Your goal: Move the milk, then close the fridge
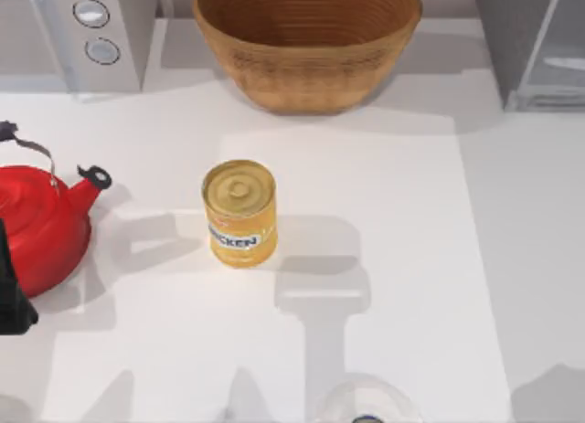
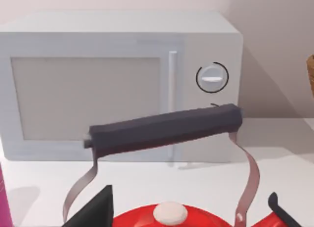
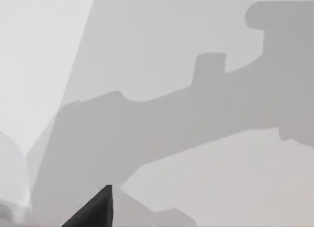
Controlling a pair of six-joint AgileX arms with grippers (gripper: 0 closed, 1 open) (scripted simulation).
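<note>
Light: bright, even, over the white table (image 1: pixel 411 259).
Shadows: soft grey arm-shaped patches near the table's front edge; one beside the yellow can (image 1: pixel 239 213).
Glare: none.
Focus: mildly soft throughout.

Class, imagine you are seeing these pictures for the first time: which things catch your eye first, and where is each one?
The red kettle at the table's left edge stands out most, its dark handle crossing the left wrist view in front of the grey appliance. Next comes the yellow can standing upright near the table's middle. Behind it sits the big woven basket at the back.
</note>
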